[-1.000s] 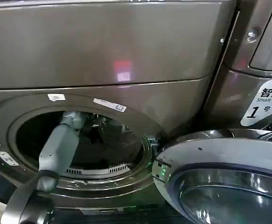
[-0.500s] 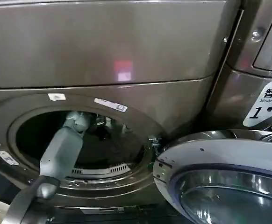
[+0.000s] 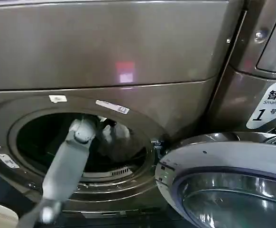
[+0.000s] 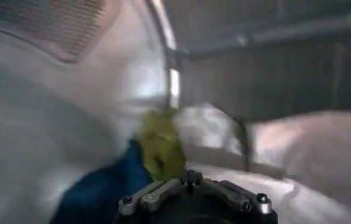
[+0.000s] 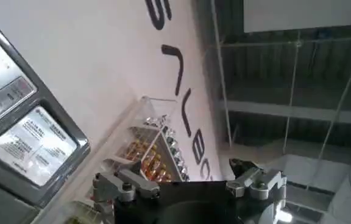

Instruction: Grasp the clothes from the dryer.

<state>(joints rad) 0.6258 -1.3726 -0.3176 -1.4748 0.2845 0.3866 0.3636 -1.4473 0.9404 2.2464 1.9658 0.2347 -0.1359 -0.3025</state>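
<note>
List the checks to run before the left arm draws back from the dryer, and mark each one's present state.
1. Door swung open, off the porthole: ok.
2. Left hand inside the dryer: ok.
3. Clothes right ahead of that hand: ok.
4. Cloth actually held: cannot tell.
5. Right hand away from the porthole, aimed at a wall: ok.
</note>
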